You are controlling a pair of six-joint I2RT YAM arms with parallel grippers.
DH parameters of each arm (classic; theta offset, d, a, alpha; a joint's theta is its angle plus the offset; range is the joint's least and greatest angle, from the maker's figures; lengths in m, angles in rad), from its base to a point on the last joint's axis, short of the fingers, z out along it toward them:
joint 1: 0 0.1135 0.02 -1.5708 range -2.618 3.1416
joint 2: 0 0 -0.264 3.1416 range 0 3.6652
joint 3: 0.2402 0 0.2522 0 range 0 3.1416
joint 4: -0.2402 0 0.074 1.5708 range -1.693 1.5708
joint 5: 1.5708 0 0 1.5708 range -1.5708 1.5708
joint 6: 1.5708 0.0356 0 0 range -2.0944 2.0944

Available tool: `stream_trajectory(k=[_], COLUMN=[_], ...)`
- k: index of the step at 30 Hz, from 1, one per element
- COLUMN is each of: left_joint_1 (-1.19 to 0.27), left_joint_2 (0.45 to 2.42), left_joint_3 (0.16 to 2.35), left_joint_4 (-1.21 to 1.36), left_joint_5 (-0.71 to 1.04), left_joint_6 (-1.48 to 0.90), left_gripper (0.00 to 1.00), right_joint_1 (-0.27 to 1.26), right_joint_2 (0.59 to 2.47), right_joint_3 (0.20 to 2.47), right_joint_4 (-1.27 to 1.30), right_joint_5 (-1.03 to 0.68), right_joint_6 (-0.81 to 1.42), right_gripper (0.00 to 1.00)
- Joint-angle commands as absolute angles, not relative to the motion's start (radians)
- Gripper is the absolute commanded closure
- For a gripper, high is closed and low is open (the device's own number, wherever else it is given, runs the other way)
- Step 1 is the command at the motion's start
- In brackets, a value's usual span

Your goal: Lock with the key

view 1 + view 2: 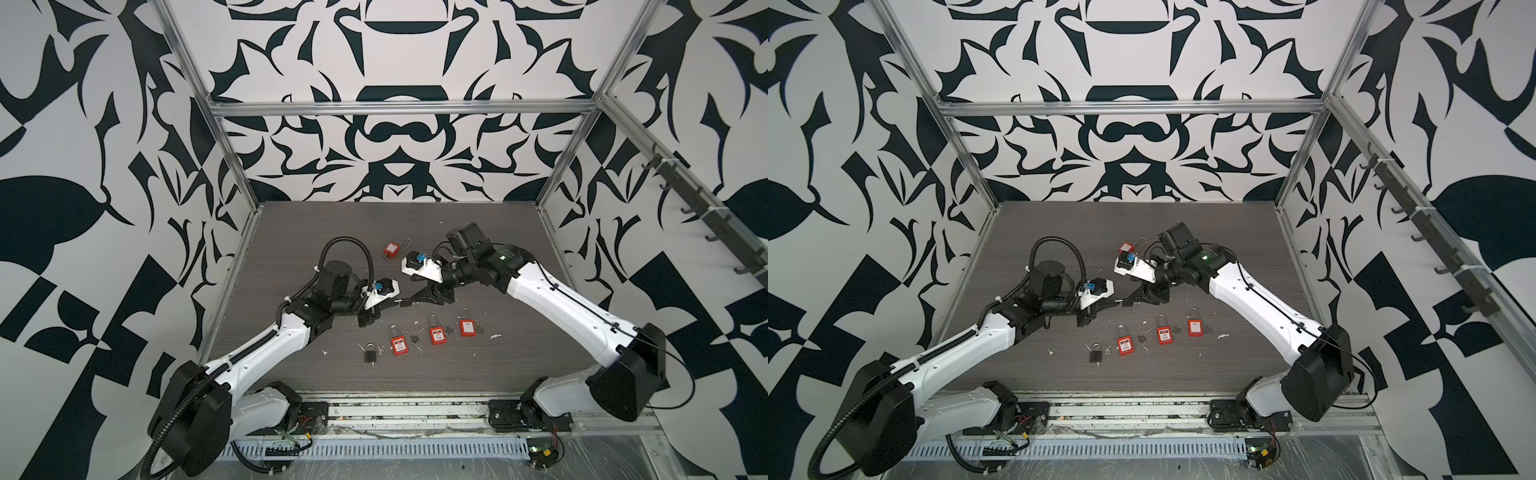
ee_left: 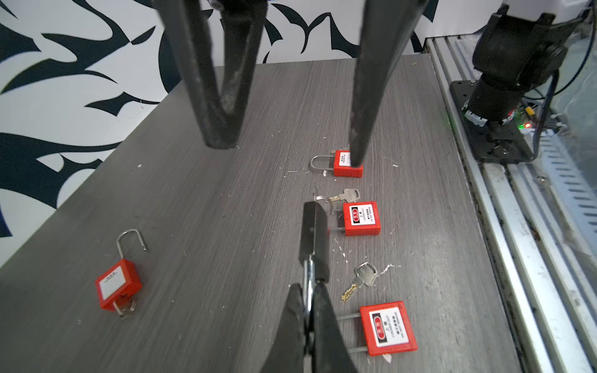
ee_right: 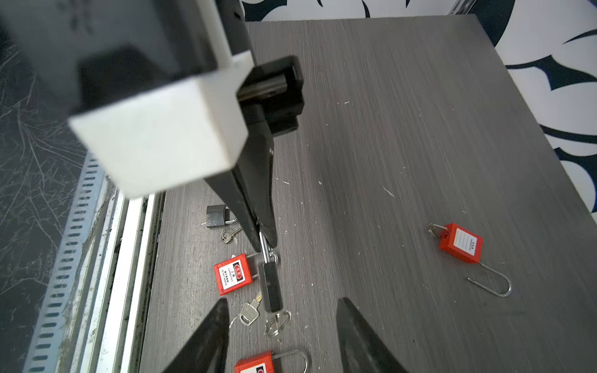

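Padlock [image 2: 315,232], black, boxy: steel shackle [image 2: 309,284] pinched by left fingers [image 2: 324,329]; right fingers [image 2: 206,97] spread.

Lab cell: aluminium frame [image 1: 399,107], patterned walls [image 1: 399,50]

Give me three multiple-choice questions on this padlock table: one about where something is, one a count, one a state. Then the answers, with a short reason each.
1. Where does the red padlock with the open shackle lie?
A. At the front edge
B. Farther back, apart from the row of three
C. Held in the air

2. How many red padlocks are on the table?
A. Two
B. Four
C. Six

3. What is the left end effector doing?
A. Standing open and empty
B. Shut on a loose key
C. Shut on the shackle of a black padlock

Answers:
1. B: both top views show it alone behind the arms.
2. B: three in the row plus the one behind.
3. C: the left wrist view shows it clamped on the silver shackle.
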State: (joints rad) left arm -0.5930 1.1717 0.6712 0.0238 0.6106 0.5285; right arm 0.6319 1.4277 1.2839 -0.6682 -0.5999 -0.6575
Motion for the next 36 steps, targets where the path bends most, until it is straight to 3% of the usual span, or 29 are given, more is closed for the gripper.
stream_trajectory(k=[1, 14, 26, 27, 30, 31, 36], left_joint_1=[-0.586, -0.581, -0.582, -0.58, -0.58, -0.581, -0.575], left_joint_2=[1.162, 1.195, 1.218, 1.218, 1.204, 1.195, 1.174], left_joint_3=[0.703, 0.731, 0.742, 0.739, 0.722, 0.712, 0.681], left_joint_4=[0.003, 0.017, 0.024, 0.022, 0.023, 0.027, 0.025], left_joint_5=[0.691, 0.72, 0.732, 0.725, 0.681, 0.671, 0.66], left_joint_6=[0.469, 0.426, 0.419, 0.419, 0.417, 0.418, 0.423], left_gripper=[1.0, 1.0, 1.0, 0.98, 0.71, 0.68, 0.69], right_joint_1=[0.635, 0.656, 0.66, 0.66, 0.66, 0.66, 0.66], right_joint_2=[1.435, 1.492, 1.475, 1.468, 1.449, 1.444, 1.436], right_joint_3=[1.26, 1.232, 1.213, 1.208, 1.197, 1.194, 1.193], right_joint_4=[-0.655, -0.621, -0.602, -0.59, -0.57, -0.561, -0.545], right_joint_5=[-0.608, -0.65, -0.637, -0.633, -0.622, -0.623, -0.63], right_joint_6=[-0.641, -0.629, -0.645, -0.645, -0.645, -0.646, -0.645], right_gripper=[0.48, 0.6, 0.91, 0.93, 0.95, 0.95, 0.97])
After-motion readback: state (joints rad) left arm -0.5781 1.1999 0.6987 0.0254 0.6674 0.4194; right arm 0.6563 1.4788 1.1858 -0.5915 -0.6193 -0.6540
